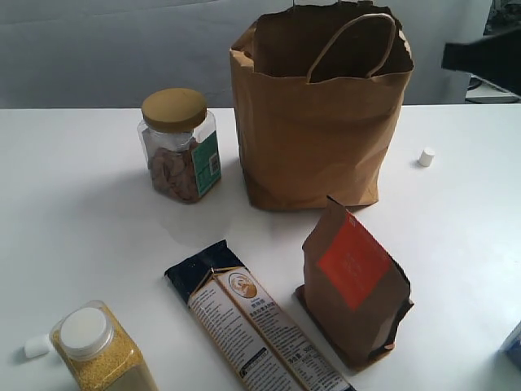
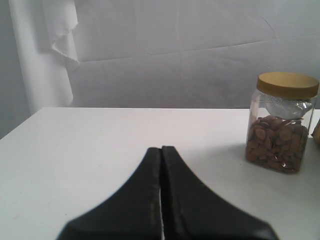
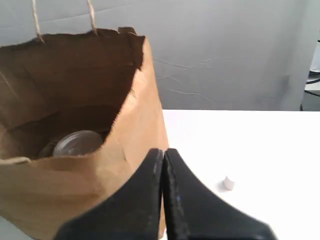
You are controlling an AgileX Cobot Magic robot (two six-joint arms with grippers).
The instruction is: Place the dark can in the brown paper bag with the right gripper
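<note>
White table [image 3: 260,145]; dark can [image 3: 77,142] inside bag [image 3: 142,125], claw [image 3: 164,156] outside.

The brown paper bag [image 1: 313,138] is stood upright and open at the back of the white table [image 1: 81,204]. A gold-lidded jar [image 1: 179,151] of nuts is parked just left of it. A brown pouch [image 1: 354,285] with an orange label is stood in front, a long dark packet [image 1: 252,326] is laid flat beside that, and a small white cap [image 1: 426,156] is seen off to the bag's right.
</note>
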